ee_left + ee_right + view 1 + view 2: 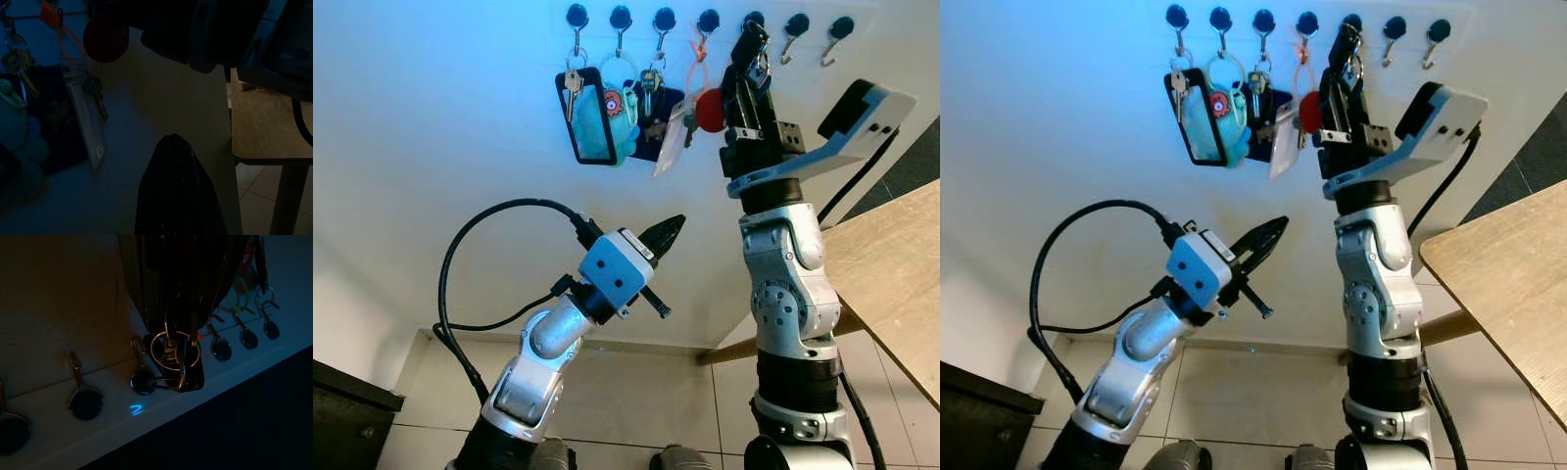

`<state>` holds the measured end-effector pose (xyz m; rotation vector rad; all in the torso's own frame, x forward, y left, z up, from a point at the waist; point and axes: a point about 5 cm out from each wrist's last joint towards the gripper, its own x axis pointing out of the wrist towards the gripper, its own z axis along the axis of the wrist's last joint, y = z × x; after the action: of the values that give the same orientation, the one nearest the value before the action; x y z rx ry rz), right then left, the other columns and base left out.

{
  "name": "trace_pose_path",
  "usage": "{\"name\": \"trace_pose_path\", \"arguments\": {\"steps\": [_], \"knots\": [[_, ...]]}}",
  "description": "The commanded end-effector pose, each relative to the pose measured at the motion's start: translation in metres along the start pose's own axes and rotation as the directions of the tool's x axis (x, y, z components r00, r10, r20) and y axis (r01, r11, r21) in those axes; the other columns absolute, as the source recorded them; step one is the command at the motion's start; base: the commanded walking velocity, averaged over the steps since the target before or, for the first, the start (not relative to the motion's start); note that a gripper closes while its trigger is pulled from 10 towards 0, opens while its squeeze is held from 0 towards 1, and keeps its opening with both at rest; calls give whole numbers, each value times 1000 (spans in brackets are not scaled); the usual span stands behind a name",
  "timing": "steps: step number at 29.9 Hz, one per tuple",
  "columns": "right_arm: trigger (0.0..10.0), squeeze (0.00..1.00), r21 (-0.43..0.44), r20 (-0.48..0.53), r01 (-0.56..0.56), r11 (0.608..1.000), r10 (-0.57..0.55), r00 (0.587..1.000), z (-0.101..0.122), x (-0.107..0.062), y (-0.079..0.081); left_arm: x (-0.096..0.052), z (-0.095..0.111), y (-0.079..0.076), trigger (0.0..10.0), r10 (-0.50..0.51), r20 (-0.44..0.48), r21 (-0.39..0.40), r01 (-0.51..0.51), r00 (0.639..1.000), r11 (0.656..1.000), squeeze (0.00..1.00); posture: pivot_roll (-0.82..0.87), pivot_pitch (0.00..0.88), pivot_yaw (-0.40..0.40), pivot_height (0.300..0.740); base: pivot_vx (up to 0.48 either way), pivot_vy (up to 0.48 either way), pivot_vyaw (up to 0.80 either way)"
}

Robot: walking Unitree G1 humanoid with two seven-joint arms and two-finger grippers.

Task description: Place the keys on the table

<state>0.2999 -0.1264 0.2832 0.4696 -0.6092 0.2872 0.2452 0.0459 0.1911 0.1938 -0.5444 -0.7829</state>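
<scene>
1. Keys: silver ring of metal keys (172, 363) at black wall hook (143, 380), pinched in right gripper (751, 54) fingers.
2. Left gripper (668, 232) idle, fingers closed.
3. Risk: ring snagging hook, slipping before light wooden desk (891, 274).

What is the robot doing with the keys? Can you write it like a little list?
hooks: a row of black hooks on the white wall
hanging things: keys and tags, a blue toy, a red tag
right gripper: raised to the hooks, shut on a key ring
left gripper: lower down, fingers together, holding nothing
table: wooden, on the robot's right
</scene>
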Motion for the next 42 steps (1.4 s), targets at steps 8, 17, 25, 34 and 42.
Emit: {"name": "trace_pose_path", "arguments": {"steps": [8, 17, 25, 34, 42], "knots": [[10000, 0, 16, 43, 16, 1000, -17, 999, 12, 4, -3, -1, 1, -3, 10000, -28, 1, 8, 28, 1000, 1000, 0, 66, 100, -19, 740, 0, 0, 0], [10000, 0, -136, -34, -87, 987, 83, 996, -5, -9, 0, -1, -1, -4, 10000, -26, 2, 5, 26, 1000, 1000, 0, 63, 97, -17, 740, 0, 0, 0], [10000, 0, -194, -87, -127, 973, 111, 990, -18, -24, -3, -2, 0, 3, 10000, 39, 10, 5, -39, 999, 999, 0, 60, 106, -18, 740, 0, 0, 0], [10000, 0, -264, -126, -74, 962, 42, 991, -32, -43, -20, -4, -4, 4, 10000, 60, -6, 13, -60, 998, 998, 0, 60, 109, -19, 740, 0, 0, 0], [10000, 0, -303, -200, 34, 952, -99, 975, -53, -74, -48, -17, -34, -4, 10000, 21, -163, -3, -22, 986, 1000, 0, 59, 104, -22, 740, 0, 0, 0]]}}
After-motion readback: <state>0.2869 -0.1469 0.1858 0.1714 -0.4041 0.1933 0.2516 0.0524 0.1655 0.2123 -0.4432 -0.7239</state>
